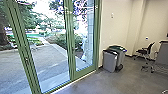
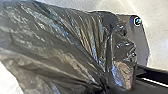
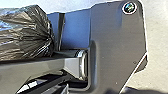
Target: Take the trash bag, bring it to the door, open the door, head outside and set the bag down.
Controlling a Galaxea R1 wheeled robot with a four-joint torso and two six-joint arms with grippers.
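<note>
trash bag [image 2: 57,42]: one; black, glossy, pleated plastic; at both wrists
door [image 1: 70,47]: green-framed glass, 11 o'clock
bins [image 1: 109,61]: two, grey, boxy, 1 o'clock
chair [image 1: 143,51]: one, black, 2 o'clock
grippers: state cannot be told

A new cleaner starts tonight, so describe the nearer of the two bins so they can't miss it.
Start from the tall green-framed glass doors. Just to their right in the head view, at the foot of the pale wall, stand two bins close together. The nearer bin is grey with a dark top, while the bin behind it has a green lid.
</note>
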